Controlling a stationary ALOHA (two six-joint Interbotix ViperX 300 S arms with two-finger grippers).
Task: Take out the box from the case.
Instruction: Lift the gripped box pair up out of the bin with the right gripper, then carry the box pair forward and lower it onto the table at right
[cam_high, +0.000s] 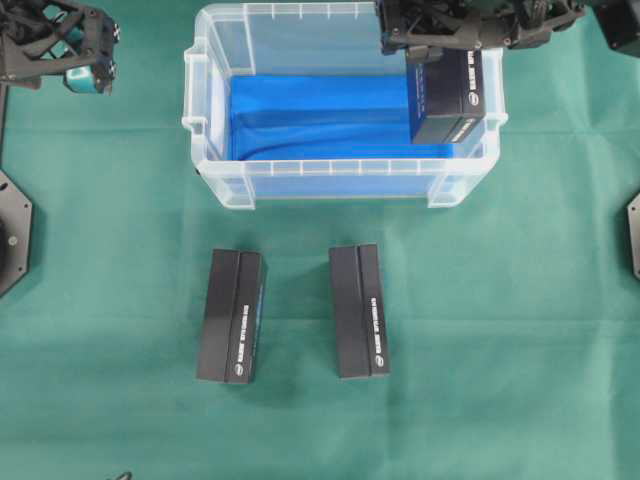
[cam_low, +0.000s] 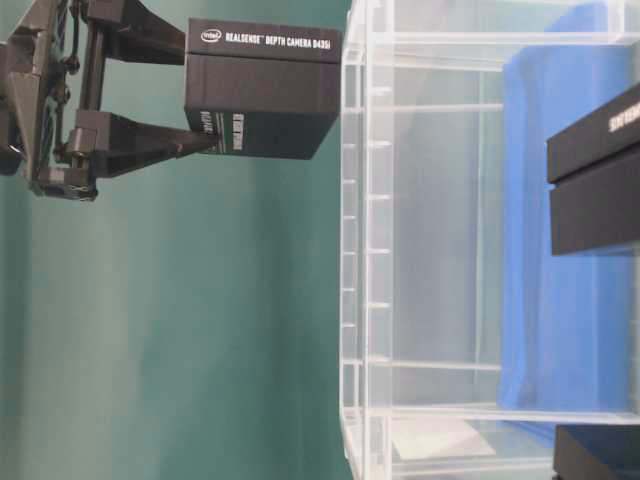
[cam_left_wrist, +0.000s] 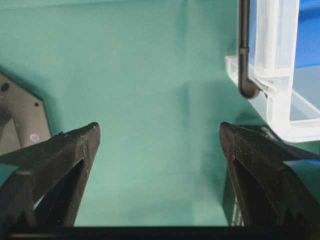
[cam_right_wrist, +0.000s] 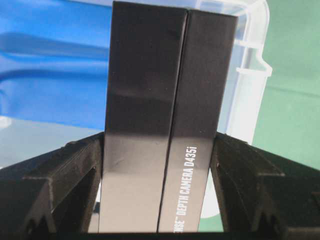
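Observation:
The case (cam_high: 340, 170) is a clear plastic bin with a blue cloth (cam_high: 320, 115) on its bottom, at the back middle of the table. My right gripper (cam_high: 440, 52) is shut on a black box (cam_high: 447, 100) marked "DEPTH CAMERA D435i" and holds it upright over the case's right end. In the table-level view the box (cam_low: 262, 95) hangs clear of the case's rim (cam_low: 352, 200). In the right wrist view the fingers (cam_right_wrist: 75, 165) press both sides of the box (cam_right_wrist: 160, 100). My left gripper (cam_high: 85, 60) is open and empty at the back left, seen open (cam_left_wrist: 159, 131) over bare cloth.
Two more black boxes (cam_high: 232, 315) (cam_high: 360, 310) lie side by side on the green cloth in front of the case. Black base plates sit at the left edge (cam_high: 12, 230) and right edge (cam_high: 633, 235). A corner of the case (cam_left_wrist: 280, 100) is near my left gripper.

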